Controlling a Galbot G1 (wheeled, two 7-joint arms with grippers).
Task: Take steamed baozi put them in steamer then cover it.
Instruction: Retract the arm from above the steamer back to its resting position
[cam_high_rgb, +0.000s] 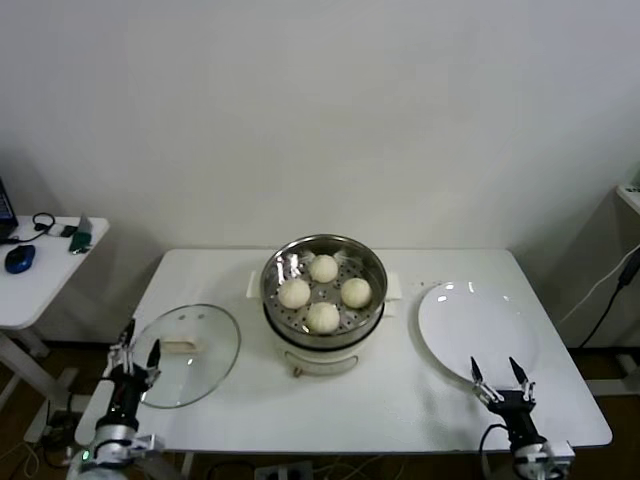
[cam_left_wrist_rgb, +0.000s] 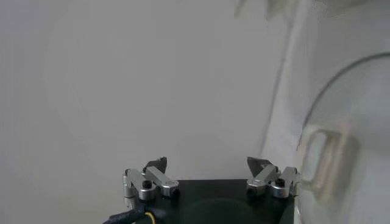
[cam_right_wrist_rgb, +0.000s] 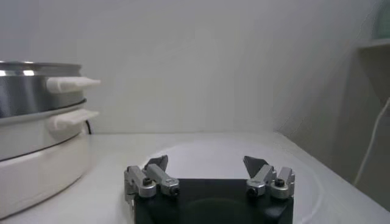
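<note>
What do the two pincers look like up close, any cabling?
Both match: the left pincer and right pincer each have two short dark pointed fingertips on silver metal linkages with black screws, mounted on a black body. A black and a yellow cable run by the left one's base. From the head camera, each wrist shows a silver-grey collar below.

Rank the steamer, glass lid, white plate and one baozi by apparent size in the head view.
1. steamer
2-3. white plate and glass lid, too alike to separate
4. baozi, clearly smallest
</note>
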